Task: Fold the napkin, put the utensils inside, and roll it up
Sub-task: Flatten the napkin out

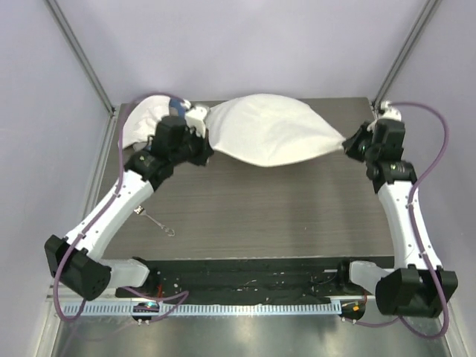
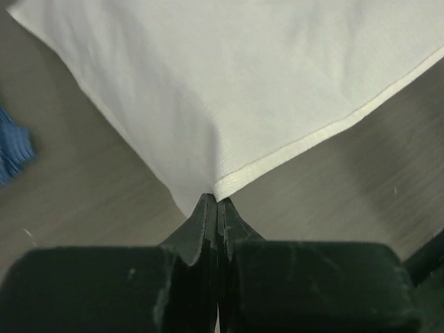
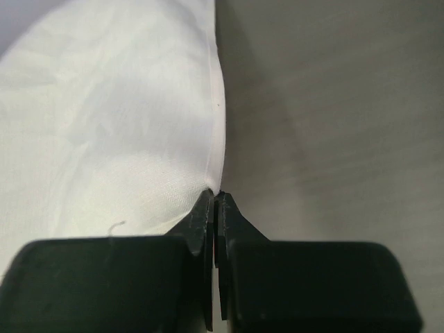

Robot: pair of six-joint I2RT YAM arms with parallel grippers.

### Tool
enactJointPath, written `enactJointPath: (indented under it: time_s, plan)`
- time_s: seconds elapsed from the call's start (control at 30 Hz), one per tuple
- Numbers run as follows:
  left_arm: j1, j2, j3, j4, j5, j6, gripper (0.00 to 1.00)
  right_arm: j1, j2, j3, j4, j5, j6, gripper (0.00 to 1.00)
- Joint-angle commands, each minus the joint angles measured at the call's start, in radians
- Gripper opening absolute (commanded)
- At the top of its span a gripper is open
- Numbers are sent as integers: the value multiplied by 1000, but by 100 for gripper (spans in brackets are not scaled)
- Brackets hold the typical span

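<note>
Both grippers are pressed together, each pinching one corner of the napkin [image 1: 268, 130].
- Left gripper [image 1: 206, 147]: the wrist view shows the hemmed corner entering right at its tips, with the cloth fanning out ahead of it.
- Right gripper [image 1: 347, 143]: pinches the opposite corner, and the hem runs straight ahead from its tips.

The napkin spans from gripper to gripper with its long axis left–right. It hangs over the far part of the worktop [image 1: 282, 216], and its middle bellies out between the two holds. It is not laid flat, and no fold is visible.

The fork [image 1: 156, 221] lies on the worktop behind the left gripper, toward that arm's base, well apart from the napkin. Its axis slants across the worktop. The left arm is clearly the nearer one, and the right gripper is well apart from the fork.

A stack of cloths [image 1: 141, 123] sits just outboard of the left gripper.

Judgement: this is the spreading step, early in the task. The next move depends on the two grippers keeping the span level so the napkin lies down square. The main risk is the left corner dragging onto the cloths.
</note>
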Motion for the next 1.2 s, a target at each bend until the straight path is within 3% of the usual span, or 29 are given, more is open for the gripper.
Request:
enactJointPath:
  time_s: [0.0,0.03,0.07,0.1,0.2,0.33,0.5,0.67,0.87,1.03,1.17]
  plan:
    - [-152,-148,-288,14,-198,-188,0,0,-186,-296,18,65,96,1]
    - [-174,-160,-337,15,-235,-233,23,0,-196,-324,9,66,100,1]
    - [-193,-167,-383,14,-222,-265,35,0,-199,-344,-8,72,101,1]
    - [-226,-171,-454,5,-215,-296,46,0,-197,-367,-29,77,101,19]
    - [-262,-200,-542,-51,-228,-426,66,0,-211,-381,-103,163,85,56]
    - [-263,-332,-530,-124,-226,-450,99,0,-263,-353,-155,177,74,69]
    - [-253,-401,-370,-233,-369,-353,100,1,-283,-278,-170,-4,28,69]
    - [-164,-369,-245,-238,-372,-261,100,55,-272,-250,-145,-144,-16,67]
    - [239,-319,-207,-160,-136,-243,100,418,-202,-240,-66,35,25,65]
    - [443,-257,-214,-121,36,-250,100,763,2,-203,44,193,48,64]
    - [575,-231,-243,-92,50,-258,100,944,198,-113,69,296,28,64]
